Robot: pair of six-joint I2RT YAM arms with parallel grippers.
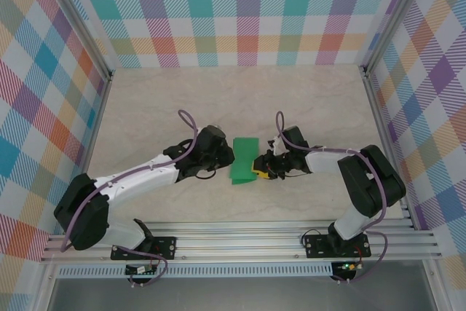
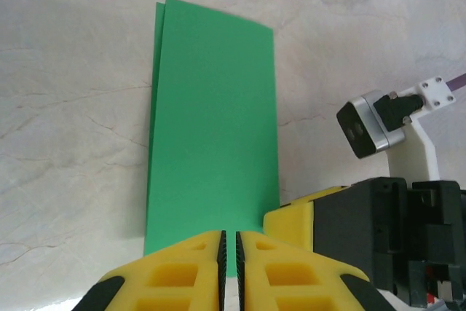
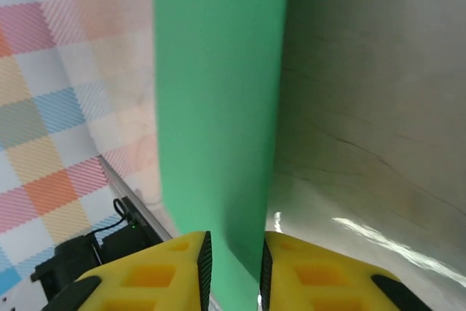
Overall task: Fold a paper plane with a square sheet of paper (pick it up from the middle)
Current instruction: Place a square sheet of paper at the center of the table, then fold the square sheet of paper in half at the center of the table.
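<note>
paper: the square sheet of paper (image 1: pixel 244 159) lies flat in the middle of the table (image 1: pixel 313 107), right between the two claws.
progress: early days, honestly. It's had one fold in half, so it's a long double-layer rectangle instead of a square.
left to do: pretty much all the actual plane stuff. No corners turned in for a nose, no wings, nothing dart-shaped yet as far as the views show.
long axis: runs near-to-far across the table, leaning a touch sideways in the top view.
pointing: nowhere really, both ends are square. The loose edges look to sit on the robot's left side, so the crease should be on the right.
left gripper (image 2: pixel 229 256): fingers almost together with just a hairline slit, tips raised by the sheet's left side. Nothing looks pinched, and it's not pressing down.
right gripper (image 3: pixel 233 260): jaws apart, with green paper showing through the gap. It's not clamping anything.
</note>
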